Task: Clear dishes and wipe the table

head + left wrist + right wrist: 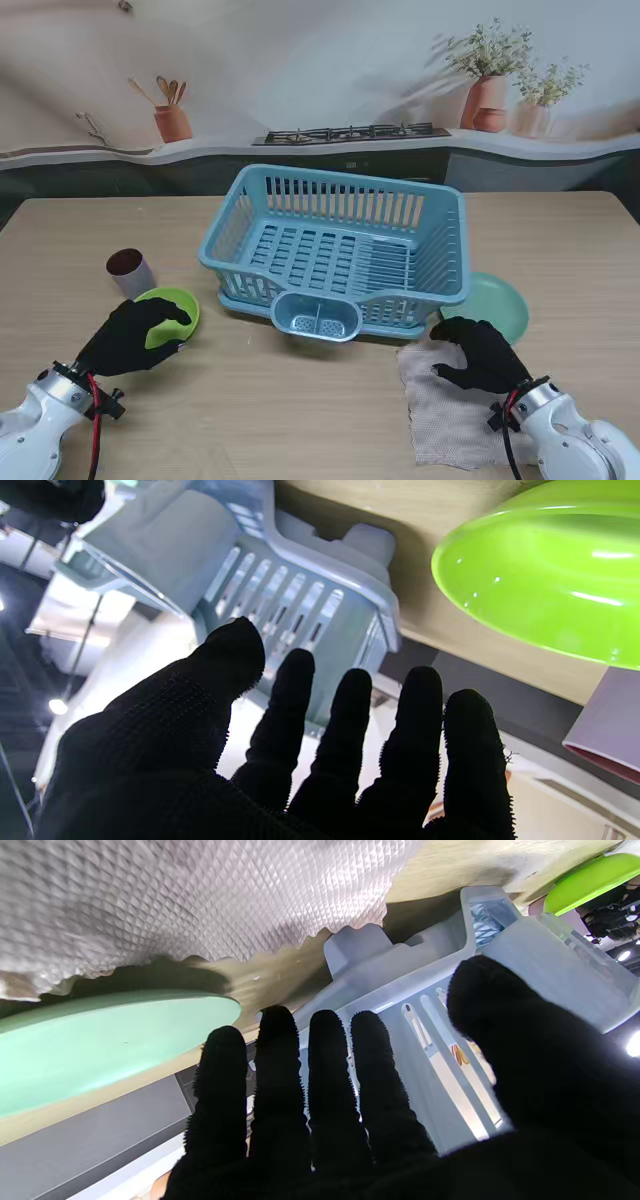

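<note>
Centrally, on the wooden table (300, 410), a blue dish rack (335, 255) fills the middle of the stand view, its small cutlery cup (316, 318) at the near side. No brand, label or writing can be read on anything; a small red and yellow mark seen through the rack slots in the right wrist view is too blurred to identify.

A white cloth (445, 410) lies in the lower right of the frame, its near edge cut off by the right arm. A pale green plate (495, 300), centre right, is partly hidden behind the rack corner and the right hand (480, 355). That hand hovers over the cloth's far corner, fingers spread and grasping nothing.

A lime green bowl (170, 310), lower left, is partly covered by the left hand (135, 335), whose fingers reach across it; whether they actually grip it cannot be told. In the left wrist view the fingers (350, 720) appear apart.

A grey cup (130, 272) with a dark inside stands just beside the bowl.
</note>
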`<state>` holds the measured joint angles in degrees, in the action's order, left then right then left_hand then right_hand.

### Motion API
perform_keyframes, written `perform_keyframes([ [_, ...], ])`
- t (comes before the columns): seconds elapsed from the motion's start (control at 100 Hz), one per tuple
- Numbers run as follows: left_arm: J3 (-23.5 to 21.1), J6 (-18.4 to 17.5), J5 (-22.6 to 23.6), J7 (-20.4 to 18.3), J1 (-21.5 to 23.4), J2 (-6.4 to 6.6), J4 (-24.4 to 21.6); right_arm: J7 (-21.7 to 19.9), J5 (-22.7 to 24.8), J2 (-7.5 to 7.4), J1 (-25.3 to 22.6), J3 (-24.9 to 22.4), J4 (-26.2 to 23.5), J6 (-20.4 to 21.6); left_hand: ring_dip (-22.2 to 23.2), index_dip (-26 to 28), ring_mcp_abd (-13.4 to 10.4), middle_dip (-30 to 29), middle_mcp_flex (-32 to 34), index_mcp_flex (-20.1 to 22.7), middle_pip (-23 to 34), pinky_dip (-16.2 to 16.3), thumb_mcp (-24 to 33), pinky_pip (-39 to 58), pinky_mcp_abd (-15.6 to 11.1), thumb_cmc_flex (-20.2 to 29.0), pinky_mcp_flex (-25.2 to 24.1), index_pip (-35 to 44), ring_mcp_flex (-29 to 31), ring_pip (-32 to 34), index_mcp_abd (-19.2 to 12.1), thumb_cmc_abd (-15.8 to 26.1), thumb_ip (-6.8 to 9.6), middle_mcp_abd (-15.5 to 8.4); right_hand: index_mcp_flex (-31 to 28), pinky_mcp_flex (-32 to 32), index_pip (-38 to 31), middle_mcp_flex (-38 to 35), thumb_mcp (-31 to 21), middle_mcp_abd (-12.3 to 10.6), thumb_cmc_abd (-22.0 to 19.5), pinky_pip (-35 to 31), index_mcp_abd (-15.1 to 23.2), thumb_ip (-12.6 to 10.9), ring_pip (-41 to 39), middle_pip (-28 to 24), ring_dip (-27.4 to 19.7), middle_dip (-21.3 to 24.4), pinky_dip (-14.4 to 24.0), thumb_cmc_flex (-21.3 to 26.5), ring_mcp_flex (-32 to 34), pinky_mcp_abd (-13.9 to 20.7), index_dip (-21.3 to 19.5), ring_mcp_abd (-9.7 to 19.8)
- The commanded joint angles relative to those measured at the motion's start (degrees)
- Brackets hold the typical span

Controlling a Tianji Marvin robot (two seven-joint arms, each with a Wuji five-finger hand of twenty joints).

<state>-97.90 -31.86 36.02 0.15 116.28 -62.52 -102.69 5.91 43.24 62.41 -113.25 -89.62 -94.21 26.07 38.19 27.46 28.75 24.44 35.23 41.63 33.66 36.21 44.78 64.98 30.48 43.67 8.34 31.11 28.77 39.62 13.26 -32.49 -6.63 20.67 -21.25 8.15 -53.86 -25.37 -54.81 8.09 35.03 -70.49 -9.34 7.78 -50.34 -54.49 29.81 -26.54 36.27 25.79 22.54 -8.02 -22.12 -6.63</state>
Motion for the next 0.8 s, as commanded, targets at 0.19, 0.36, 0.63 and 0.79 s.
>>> perform_keyframes([
  [0.19, 0.08, 0.33, -0.19, -0.69, 0.35, -0.21, -0.57, -0.32, 0.56, 0.07, -0.45, -0.24, -0.12, 0.5, -0.31, -0.72, -0.96, -0.54, -0.95, -1.36, -0.43, -1.29, 1.32, -1.79, -1.06, 1.6, -0.5, 0.89, -0.51, -0.32, -1.07, -1.4, -0.28, -1.9, -0.44, -0.56, 0.45, 0.15, 0.53, 0.29, 1.67, -0.62, -0.54, -0.91, 0.56, 0.63, -0.44, 0.95, -0.78, -1.51, -0.43, 1.32, 0.43, -0.06],
  [0.36, 0.17, 0.57, -0.35, -0.94, 0.34, -0.17, -0.63, -0.12, 1.12, 0.03, -0.35, -0.42, -0.01, 0.65, -0.33, -0.86, -0.99, -0.56, -0.95, -1.3, -0.46, -1.42, 1.01, -1.95, -0.95, 1.56, -0.56, 0.9, -0.54, -0.41, -1.05, -1.16, -0.21, -1.96, -0.45, -0.87, 0.43, 0.16, 0.68, 0.31, 1.51, 0.03, -0.54, -0.92, 0.76, 0.65, -0.54, 0.99, -1.04, -1.68, -0.46, 1.25, 0.51, -0.16],
  [0.63, 0.14, 0.71, -0.53, -1.11, 0.41, -0.16, -0.66, -0.86, 2.08, -0.23, 0.36, -1.0, 0.27, 1.2, -0.31, -1.06, -0.99, -0.62, -0.96, -1.25, -0.57, -1.55, 0.26, -2.06, -1.04, 1.58, -0.85, 0.71, -0.69, -0.51, -0.89, -0.53, -0.28, -1.93, -2.31, -1.66, 1.86, -0.21, 1.08, 0.43, 1.32, 1.47, -0.18, -1.03, 2.32, 1.78, -1.3, 1.56, -1.31, -1.85, -0.59, 1.32, 1.29, -0.25],
  [0.79, 0.07, 0.34, -0.25, -0.68, 0.47, -0.22, -0.56, -0.94, 4.28, -0.58, 1.22, -1.72, 1.31, 2.25, -0.23, -0.9, -1.03, -0.59, -0.69, -1.16, -0.48, -1.54, -0.69, -1.97, -0.93, 2.47, -0.84, 0.92, -0.42, -0.37, -1.18, -0.43, -0.86, -2.06, -2.93, -4.7, 2.61, -0.05, 1.27, 0.77, 1.4, 7.09, -0.38, -1.06, 8.65, 6.62, -4.33, 3.49, -3.11, -1.99, -2.38, 2.18, 1.48, -0.03],
])
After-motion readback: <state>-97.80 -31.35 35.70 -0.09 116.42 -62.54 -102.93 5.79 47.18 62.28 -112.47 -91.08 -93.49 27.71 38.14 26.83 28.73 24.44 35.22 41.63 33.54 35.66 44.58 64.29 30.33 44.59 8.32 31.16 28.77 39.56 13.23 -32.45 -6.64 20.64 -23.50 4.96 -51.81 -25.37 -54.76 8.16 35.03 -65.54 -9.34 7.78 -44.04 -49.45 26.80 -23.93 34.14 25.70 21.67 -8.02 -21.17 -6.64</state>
